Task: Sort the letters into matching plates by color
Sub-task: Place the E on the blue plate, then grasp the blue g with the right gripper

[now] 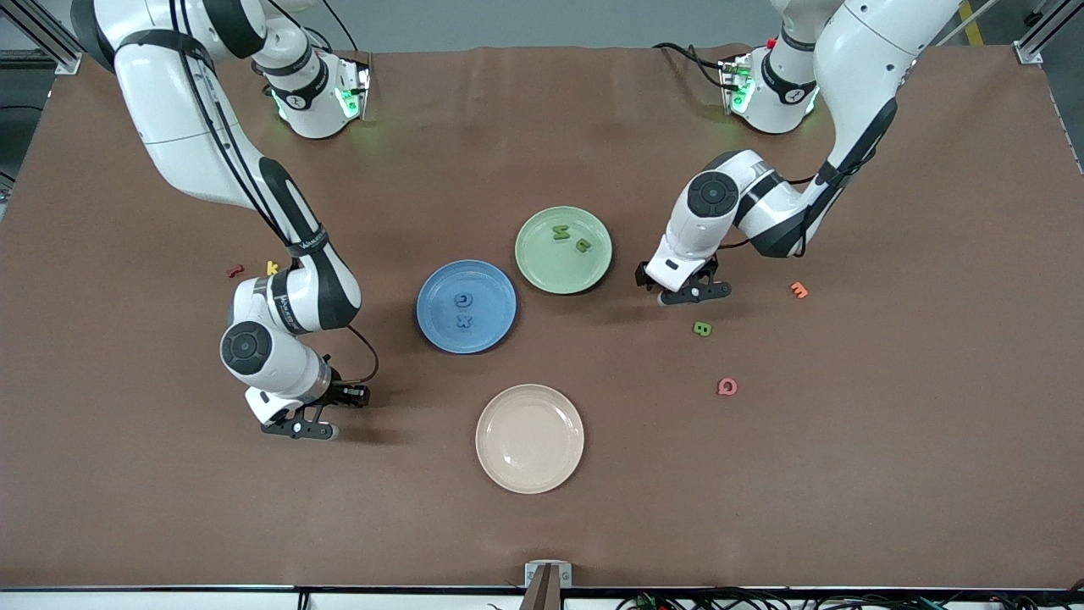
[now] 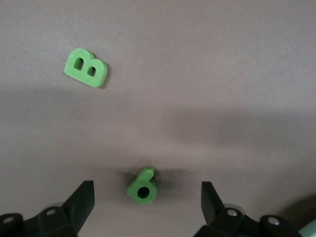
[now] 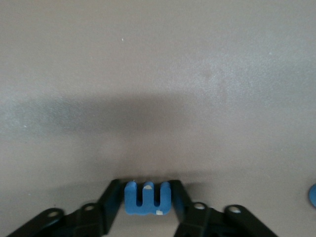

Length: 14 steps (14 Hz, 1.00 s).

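A: Right gripper is sitting low at the right arm's end of the table, nearer the front camera than the blue plate. Its fingers are closing in on a blue E-shaped letter, one on each flat side. Piece looks light and foam-like, stiff enough not to crush, faintly grippy. The straight outer edges are the sensible place to pinch; the slots between the prongs would be giving nothing to hold.

B: And the left?

A: Left gripper is hanging spread wide, just over the table beside the green plate, straddling a green 6 without touching it. That one is rounder, so I'd judge it likelier to twist out; squeezing across its fat loop looks safest. A green B is lying near it, a little nearer the front camera.

B: Counting?

A: Blue plate is holding two blue letters. Green plate is holding two green letters. Loose: one blue in the right jaws, two green by the left gripper. A fourth blue piece I'm only glimpsing at the right wrist view's edge, not sure. Three plates in all, counting the cream plate, bare. Strays: red, yellow, orange, pink, one each.
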Motion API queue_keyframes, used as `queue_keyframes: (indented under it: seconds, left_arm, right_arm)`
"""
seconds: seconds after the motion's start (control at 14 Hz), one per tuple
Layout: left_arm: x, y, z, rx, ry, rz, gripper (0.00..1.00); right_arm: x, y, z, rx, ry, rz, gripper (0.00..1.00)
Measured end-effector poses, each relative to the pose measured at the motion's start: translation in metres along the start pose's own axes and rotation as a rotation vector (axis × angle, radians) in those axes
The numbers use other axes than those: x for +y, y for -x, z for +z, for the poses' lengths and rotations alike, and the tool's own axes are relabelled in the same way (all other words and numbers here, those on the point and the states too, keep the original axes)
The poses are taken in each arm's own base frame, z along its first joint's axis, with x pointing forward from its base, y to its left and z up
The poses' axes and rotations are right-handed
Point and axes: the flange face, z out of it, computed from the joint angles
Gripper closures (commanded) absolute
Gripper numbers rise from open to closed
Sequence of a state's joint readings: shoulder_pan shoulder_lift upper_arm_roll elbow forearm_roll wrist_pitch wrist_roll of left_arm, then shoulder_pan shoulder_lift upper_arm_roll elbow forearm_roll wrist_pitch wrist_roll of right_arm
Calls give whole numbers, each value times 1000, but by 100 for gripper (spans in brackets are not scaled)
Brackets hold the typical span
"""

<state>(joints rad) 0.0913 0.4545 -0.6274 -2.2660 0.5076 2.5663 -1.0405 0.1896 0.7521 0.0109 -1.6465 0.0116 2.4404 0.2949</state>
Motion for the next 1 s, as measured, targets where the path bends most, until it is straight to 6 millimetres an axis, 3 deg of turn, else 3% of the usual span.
queue_keyframes:
  seconds: [0.29,0.43,0.64,0.93,1.0]
  left_arm:
    - [-2,10,9,-7,0,21,26]
    - [-2,11,11,-7,3,27,34]
    - [-2,13,15,-13,1,33,44]
    - [-3,12,17,-11,2,37,60]
    - [-3,12,17,-9,6,37,65]
  right_arm:
    - [-4,0,-1,-5,-4,40,100]
    - [-19,8,-2,-58,11,131,100]
    - [-65,30,-22,-128,49,246,100]
    - [-153,84,-65,-181,114,379,97]
    - [-174,100,-67,-192,127,407,76]
